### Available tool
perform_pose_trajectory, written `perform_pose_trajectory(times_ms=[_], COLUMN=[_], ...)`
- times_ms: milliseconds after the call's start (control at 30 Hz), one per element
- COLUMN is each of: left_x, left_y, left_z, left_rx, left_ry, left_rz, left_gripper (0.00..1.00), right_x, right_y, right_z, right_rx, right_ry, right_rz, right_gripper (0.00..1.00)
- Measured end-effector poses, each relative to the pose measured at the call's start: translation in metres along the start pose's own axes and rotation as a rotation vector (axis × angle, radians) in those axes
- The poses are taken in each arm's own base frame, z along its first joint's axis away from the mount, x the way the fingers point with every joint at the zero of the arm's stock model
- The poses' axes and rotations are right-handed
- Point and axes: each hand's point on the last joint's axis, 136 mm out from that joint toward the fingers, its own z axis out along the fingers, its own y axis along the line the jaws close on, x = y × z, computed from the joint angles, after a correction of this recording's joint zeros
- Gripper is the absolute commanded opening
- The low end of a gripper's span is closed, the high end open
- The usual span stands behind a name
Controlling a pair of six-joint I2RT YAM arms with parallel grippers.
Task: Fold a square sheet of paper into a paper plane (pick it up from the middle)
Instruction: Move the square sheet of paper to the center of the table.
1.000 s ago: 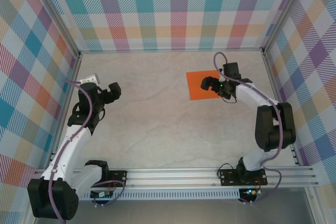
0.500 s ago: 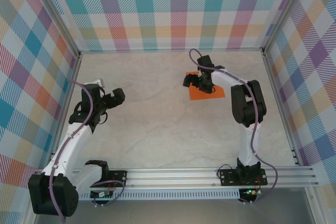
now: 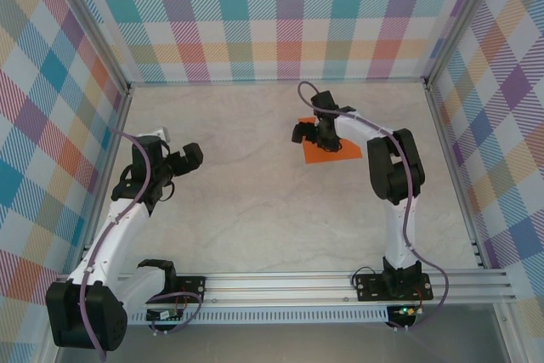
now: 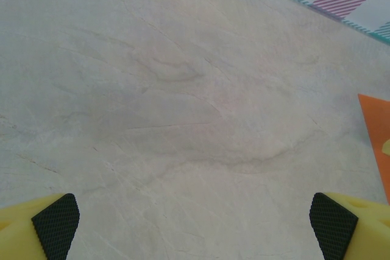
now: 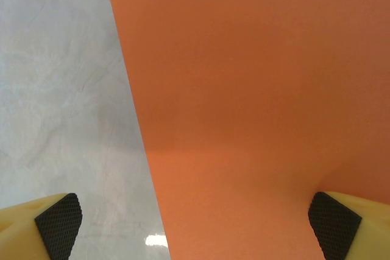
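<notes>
Marbled table (image 3: 255, 201); orange sheet (image 3: 341, 153) atop

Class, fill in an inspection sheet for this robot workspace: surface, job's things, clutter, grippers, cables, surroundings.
Surface: pale marbled table.
Job's things: orange sheet of paper lying unfolded, right of centre, far side.
Clutter: nothing seen.
Grippers: right gripper open, astride the sheet's edge; left gripper open, above bare table.
Cables: purple cable along the left arm, another along the right.
Surroundings: plaid walls; metal rail at the near edge.

Square sheet of paper (image 3: 338, 152), plain bright orange, matte, unmarked, unfolded, lying flat on the pale marbled tabletop (image 3: 255, 193), right of centre, toward the far side
</notes>
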Motion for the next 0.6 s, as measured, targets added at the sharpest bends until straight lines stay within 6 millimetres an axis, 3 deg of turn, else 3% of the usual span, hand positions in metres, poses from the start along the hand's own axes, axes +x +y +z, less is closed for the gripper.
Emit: perform_pose_trajectory(times_ms=[133, 400, 500, 600], left_x=[0.002, 0.008, 0.009, 0.011], left_y=[0.001, 0.002, 0.003, 0.004], left_z=[0.003, 0.01, 0.011, 0.013], left_rx=[-0.004, -0.009, -0.011, -0.014], left_ry=[0.011, 0.041, 0.046, 0.053], left_rz=[0.0, -0.002, -0.002, -0.002], left_gripper=[1.0, 1.0, 1.0, 1.0], right_x=[0.04, 0.147, 0.168, 0.173], right_y=[0.007, 0.012, 0.009, -0.001], right_z=[-0.01, -0.039, -0.048, -0.059], right_rx=[-0.007, -0.004, 0.019, 0.078], right_ry=[0.032, 0.138, 0.196, 0.231], right_rz=[-0.035, -0.102, -0.128, -0.147], right_gripper=[1.0, 1.0, 1.0, 1.0])
